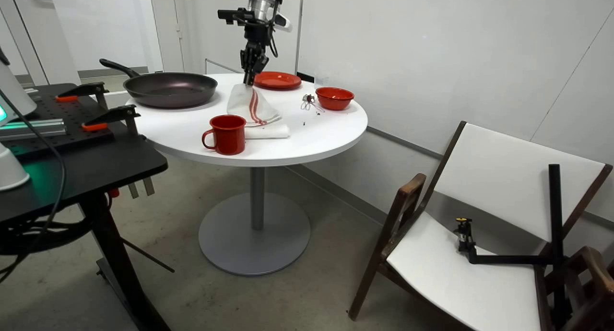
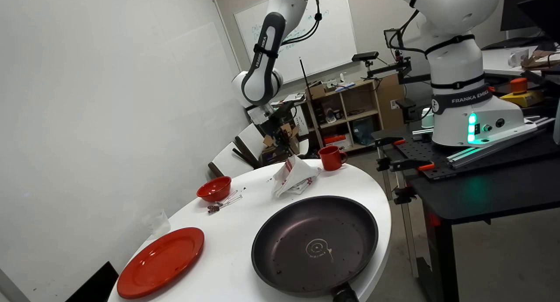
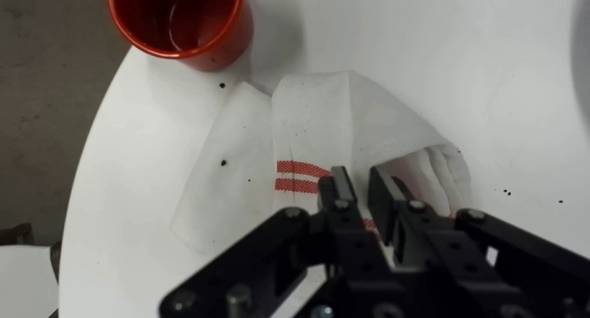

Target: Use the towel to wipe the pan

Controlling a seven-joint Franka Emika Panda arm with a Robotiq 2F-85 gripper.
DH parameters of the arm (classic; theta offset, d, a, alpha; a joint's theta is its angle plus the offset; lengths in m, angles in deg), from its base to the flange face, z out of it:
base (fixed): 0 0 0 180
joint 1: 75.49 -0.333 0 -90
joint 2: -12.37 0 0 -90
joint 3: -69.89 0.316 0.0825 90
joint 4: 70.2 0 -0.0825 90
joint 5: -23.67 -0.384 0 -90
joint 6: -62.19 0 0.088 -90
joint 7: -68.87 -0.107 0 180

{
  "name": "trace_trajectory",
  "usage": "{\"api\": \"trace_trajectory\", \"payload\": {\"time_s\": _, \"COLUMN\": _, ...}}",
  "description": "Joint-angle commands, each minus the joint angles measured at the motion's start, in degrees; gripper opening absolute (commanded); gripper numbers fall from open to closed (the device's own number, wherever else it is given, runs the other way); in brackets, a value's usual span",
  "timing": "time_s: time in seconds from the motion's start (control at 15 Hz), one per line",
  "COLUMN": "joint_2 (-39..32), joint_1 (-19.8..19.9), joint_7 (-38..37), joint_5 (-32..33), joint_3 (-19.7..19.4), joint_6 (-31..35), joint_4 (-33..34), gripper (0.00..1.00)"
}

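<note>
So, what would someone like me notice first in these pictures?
Probably the big dark pan, standing out on the round white table. Next, the bright red mug, bowl and plate, spread over the same surface. Then the black, claw-like gripper, pointing down at the raised peak of a red-striped white towel near the mug.

The place looks like a robotics lab. A Franka arm (image 2: 457, 70) stands on a perforated plate (image 1: 72, 110) clamped to a black desk (image 2: 512, 192). Behind are a written-on whiteboard (image 2: 337, 43) and cluttered shelves (image 2: 359, 117)
</note>
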Motion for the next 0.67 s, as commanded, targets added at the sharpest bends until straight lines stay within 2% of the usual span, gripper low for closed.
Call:
{"api": "trace_trajectory", "payload": {"time_s": 0.0, "joint_2": -1.25, "joint_1": 0.04, "joint_7": 0.75, "joint_5": 0.69, "joint_3": 0.52, "joint_6": -1.52, "joint_4": 1.33, "gripper": 0.50}}
{"api": "trace_trajectory", "payload": {"time_s": 0.47, "joint_2": -2.95, "joint_1": -0.49, "joint_7": 2.32, "joint_5": 2.34, "joint_3": 0.69, "joint_6": -1.57, "joint_4": 1.39, "gripper": 1.00}}
{"api": "trace_trajectory", "payload": {"time_s": 0.6, "joint_2": -3.35, "joint_1": -1.17, "joint_7": 3.03, "joint_5": 4.13, "joint_3": 0.74, "joint_6": -1.69, "joint_4": 1.19, "gripper": 1.00}}
